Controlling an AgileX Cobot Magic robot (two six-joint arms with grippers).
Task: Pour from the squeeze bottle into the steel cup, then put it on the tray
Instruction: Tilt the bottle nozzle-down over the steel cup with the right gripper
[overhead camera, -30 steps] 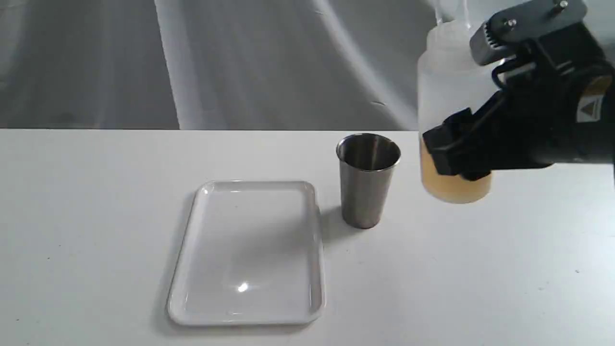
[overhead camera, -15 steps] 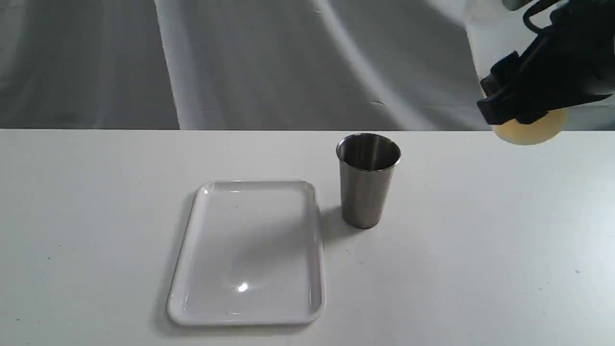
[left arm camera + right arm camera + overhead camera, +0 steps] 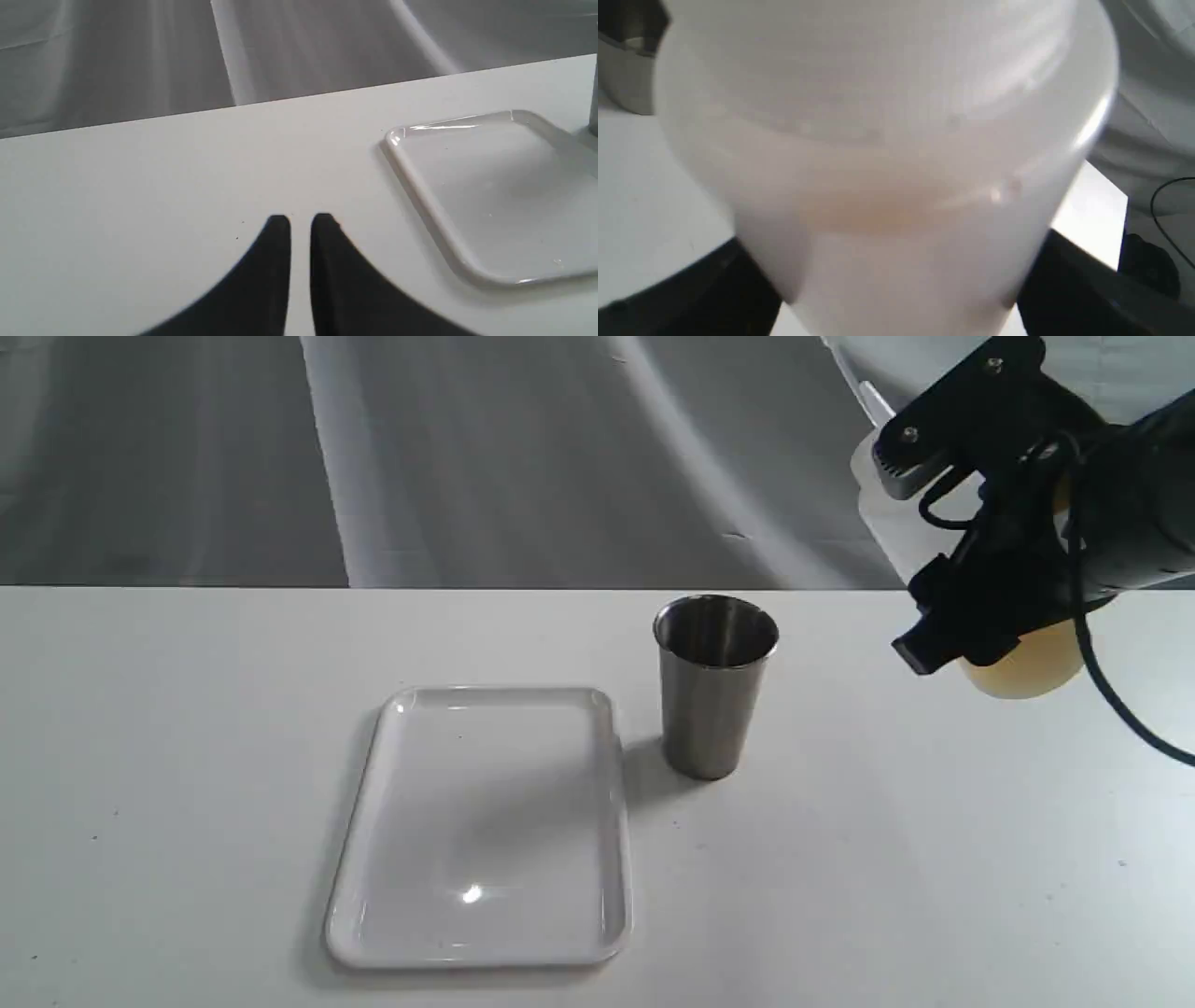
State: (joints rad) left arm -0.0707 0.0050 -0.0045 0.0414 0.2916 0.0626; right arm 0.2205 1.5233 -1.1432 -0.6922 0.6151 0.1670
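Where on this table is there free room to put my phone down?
Widest: the table left of the tray. Also bare: the stretch right of the tray, in front of the cup. The tray itself is empty. Tight: the gap between tray and cup, and far right, where the bottle hangs.

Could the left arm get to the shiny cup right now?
Probably yes: only the low tray lies between the left gripper and the steel cup, though its jaws look almost shut and would need opening.
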